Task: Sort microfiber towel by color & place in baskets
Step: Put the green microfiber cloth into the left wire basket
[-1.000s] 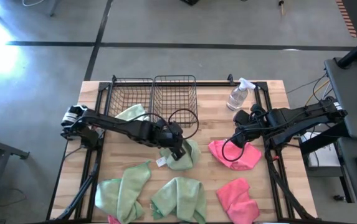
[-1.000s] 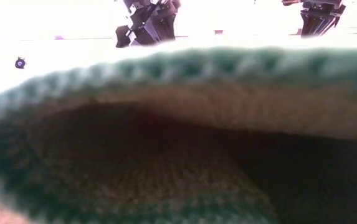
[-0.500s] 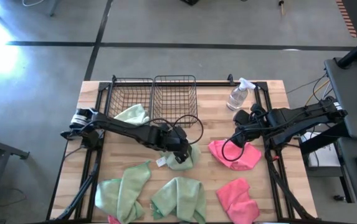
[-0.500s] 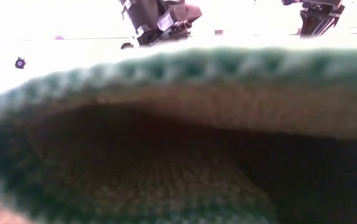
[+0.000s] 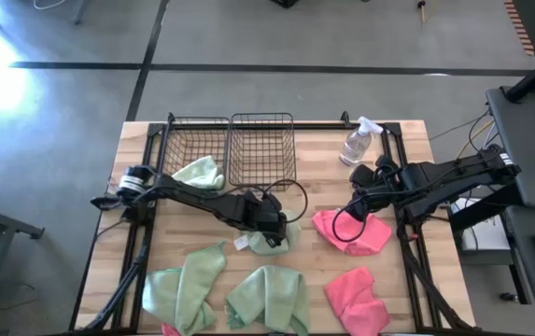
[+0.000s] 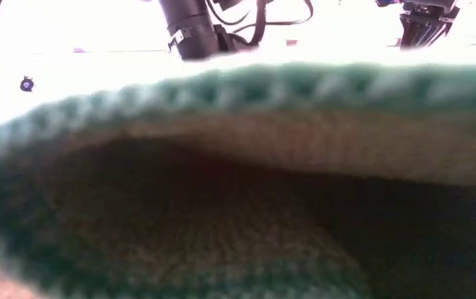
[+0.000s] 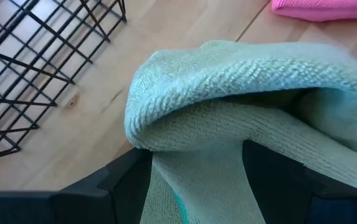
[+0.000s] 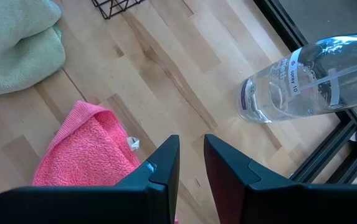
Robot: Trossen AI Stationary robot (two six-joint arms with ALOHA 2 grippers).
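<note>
1. Since the earlier frame, our left gripper (image 5: 273, 227) has come down toward the green towel (image 5: 276, 237) and opened wider. From the high view, our left gripper is over that green towel in the middle of the table (image 5: 407, 135). Behind our left gripper stand two black wire baskets (image 5: 229, 147). The basket on our left holds one more green towel (image 5: 199, 172). Two other green towels (image 5: 185, 287) lie in front of our left gripper, near the front edge. Our right gripper (image 5: 360, 201) waits over the back edge of a pink towel (image 5: 354, 232). A second pink towel (image 5: 358, 299) lies in front of it. A clear spray bottle (image 5: 357, 142) stands just behind our right gripper.

2. From the low view, a green towel (image 6: 246, 191) right at the camera fills almost everything. We only see bits of our two dark arms above it.

3. From the left wrist view, our left fingers (image 7: 125, 180) are open over the green towel (image 7: 240, 106), which bunches up past them. A basket (image 7: 35, 56) is near, on the bare wood. A bit of pink towel (image 7: 324, 7) shows farther off.

4. From the right wrist view, our right fingers (image 8: 159, 171) are almost together, with a thin gap and nothing between them. The pink towel (image 8: 85, 152) is just under one finger. The spray bottle (image 8: 306, 78) lies close ahead. The green towel (image 8: 16, 43) is off to one side.
</note>
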